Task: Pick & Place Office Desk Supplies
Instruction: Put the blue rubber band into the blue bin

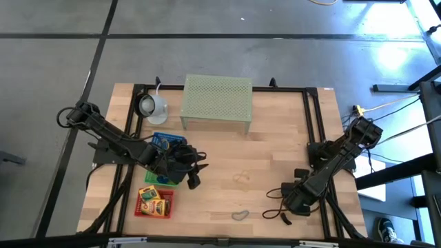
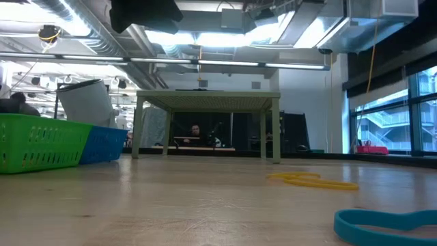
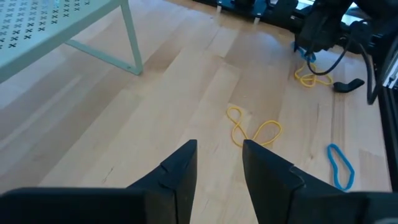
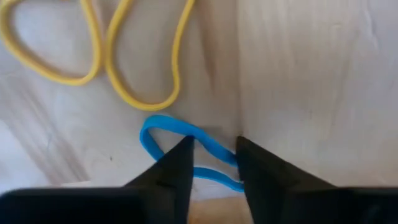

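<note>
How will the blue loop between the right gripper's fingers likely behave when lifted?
The blue loop is thin and lies in a bent, uneven shape, so it will probably sag limply from the right gripper. It looks light. Lying flat on the wooden table, such a narrow strand could slip out of the pinch.

A mesh stand (image 1: 216,102) sits at twelve o'clock on the surface (image 1: 269,148), with a round lamp-like object (image 1: 151,106) just beside it toward nine. Three small baskets (image 1: 155,202) run in a line down the eight o'clock side. The left hand (image 1: 193,167) is next to them. Loose loops (image 1: 240,179) lie near the middle, and another loop (image 1: 239,215) at six. The right hand (image 1: 284,209) is at five o'clock, over a loop (image 4: 186,146).
</note>
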